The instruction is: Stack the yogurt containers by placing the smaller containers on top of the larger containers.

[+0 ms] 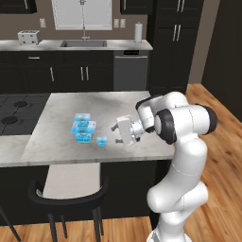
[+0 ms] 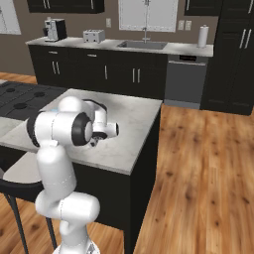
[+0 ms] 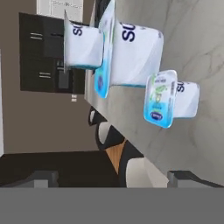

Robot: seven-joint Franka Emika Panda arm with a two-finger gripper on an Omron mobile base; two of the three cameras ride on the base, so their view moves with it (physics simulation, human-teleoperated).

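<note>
A black chair (image 1: 66, 196) sits below the jaws at the marble island counter (image 1: 61, 101); far beyond them stand a sink (image 1: 83, 43), toaster (image 1: 29, 37) and paper towel roll (image 1: 138, 33)

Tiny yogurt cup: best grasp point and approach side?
Judging by pose: the tiny cup stands alone on the counter, apart from the stacked pair. Grip its body just below the wider rim, from the gripper's side, away from the stack. Jaws stand open.
</note>
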